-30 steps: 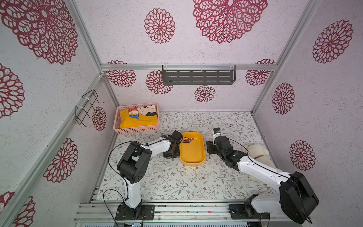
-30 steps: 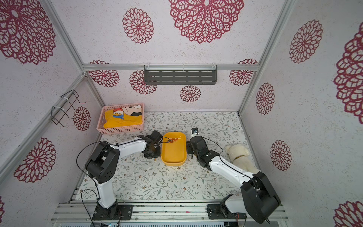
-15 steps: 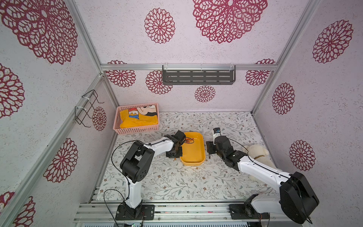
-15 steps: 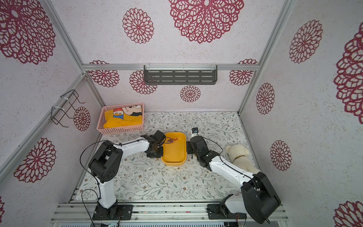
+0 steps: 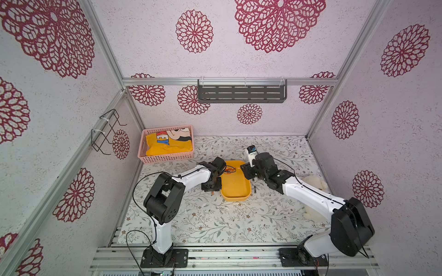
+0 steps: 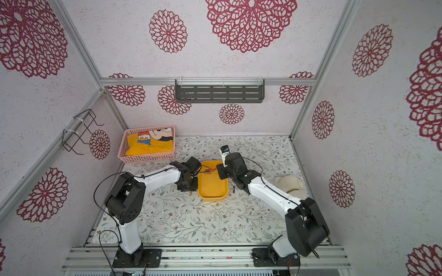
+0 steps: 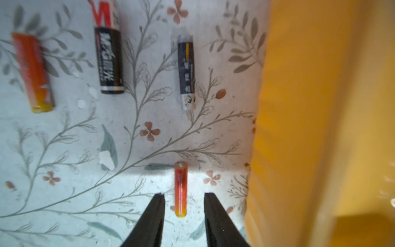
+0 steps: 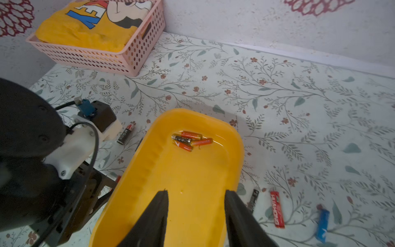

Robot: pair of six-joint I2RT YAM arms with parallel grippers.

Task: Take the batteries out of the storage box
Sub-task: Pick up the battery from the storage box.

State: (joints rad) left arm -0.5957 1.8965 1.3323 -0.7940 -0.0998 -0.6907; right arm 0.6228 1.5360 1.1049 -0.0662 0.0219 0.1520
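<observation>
The storage box [image 5: 235, 184] [image 6: 212, 186] is a shallow yellow-orange tray in mid-table. Several batteries [image 8: 189, 140] lie clustered at its far end, orange and black. My left gripper [image 7: 184, 194] hangs low over the table beside the box's left wall [image 7: 310, 107]. It is open, and a thin orange battery [image 7: 180, 189] lies on the cloth between its fingers, touching neither. Beyond it lie two black batteries [image 7: 186, 72] [image 7: 110, 62] and an orange one [image 7: 32, 70]. My right gripper [image 8: 196, 191] hovers over the box's floor, open and empty.
Red [image 8: 277, 208], blue [image 8: 322, 221] and black [image 8: 253, 198] batteries lie on the table to the right of the box. A pink basket [image 5: 167, 145] with yellow cloth stands at the back left. A white plush toy [image 5: 313, 184] lies behind my right arm.
My left gripper's jaws have parted, leaving the thin orange battery on the table beside the box. My left arm has barely shifted in the top views, but my right arm has moved left and back, over the box.
</observation>
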